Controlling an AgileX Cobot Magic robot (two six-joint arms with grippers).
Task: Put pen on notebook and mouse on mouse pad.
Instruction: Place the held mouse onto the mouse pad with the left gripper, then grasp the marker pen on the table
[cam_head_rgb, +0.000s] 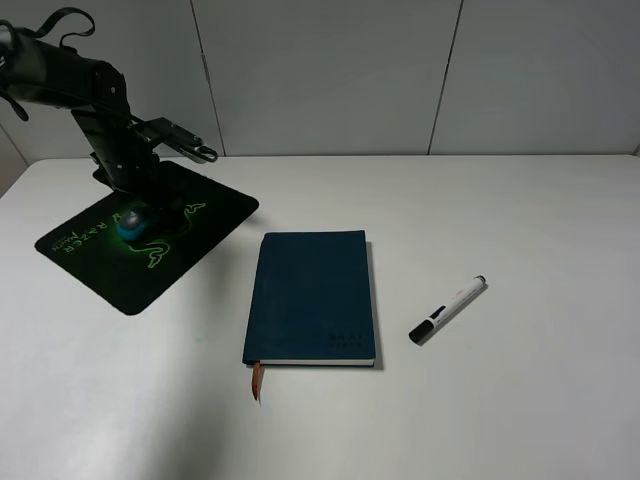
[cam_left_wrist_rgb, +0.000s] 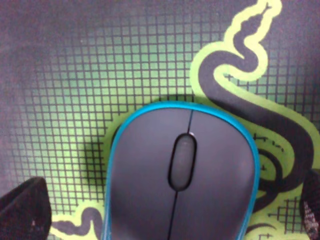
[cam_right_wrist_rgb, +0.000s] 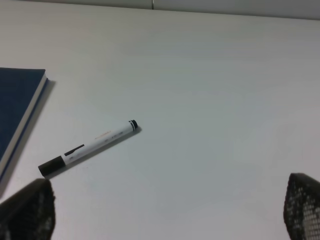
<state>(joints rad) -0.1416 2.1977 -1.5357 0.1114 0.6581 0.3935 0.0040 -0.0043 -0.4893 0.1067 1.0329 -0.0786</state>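
Note:
The mouse (cam_head_rgb: 131, 222), dark grey with a teal rim, sits on the black mouse pad (cam_head_rgb: 120, 272) at the back left, over its green snake logo. My left gripper (cam_head_rgb: 140, 210) hangs just over it, open. In the left wrist view the fingers (cam_left_wrist_rgb: 25, 210) flank the mouse (cam_left_wrist_rgb: 182, 175) with gaps on both sides above the mouse pad (cam_left_wrist_rgb: 75, 75). The navy notebook (cam_head_rgb: 312, 296) lies closed mid-table. The pen (cam_head_rgb: 447, 309) lies on bare table to its right. My right gripper (cam_right_wrist_rgb: 170, 212) is open, above and short of the pen (cam_right_wrist_rgb: 87, 148) and notebook edge (cam_right_wrist_rgb: 17, 107).
The white table (cam_head_rgb: 520, 210) meets a pale panelled wall (cam_head_rgb: 400, 70) at the back. The left arm (cam_head_rgb: 90, 90) reaches down from the back left corner. An orange-brown ribbon (cam_head_rgb: 256, 381) sticks out of the notebook's near edge. The right arm is outside the exterior view.

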